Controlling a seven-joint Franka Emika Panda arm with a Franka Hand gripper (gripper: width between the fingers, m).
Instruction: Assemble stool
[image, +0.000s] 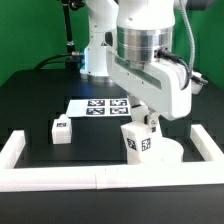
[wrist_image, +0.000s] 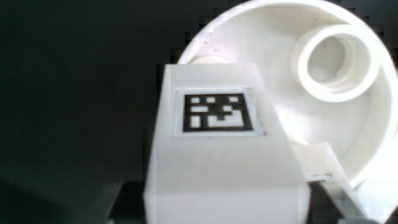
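Observation:
My gripper (image: 146, 126) is shut on a white blocky leg (image: 139, 143) with a black-and-white tag, holding it upright at the near right of the table. The leg stands against the round white seat (image: 166, 152), at the edge on the exterior view's left. In the wrist view the leg (wrist_image: 217, 120) fills the middle, tag facing the camera, clamped between the dark fingers (wrist_image: 327, 196) of the gripper (wrist_image: 222, 208). Beyond it lies the seat (wrist_image: 267, 40) with an open round socket hole (wrist_image: 338, 64). Whether the leg's end sits in a socket is hidden.
A second tagged leg (image: 61, 131) lies on the black table at the exterior view's left. The marker board (image: 103, 105) lies behind the held leg. A white border rail (image: 60, 176) runs along the front and both sides. The robot base (image: 98, 50) stands at the back.

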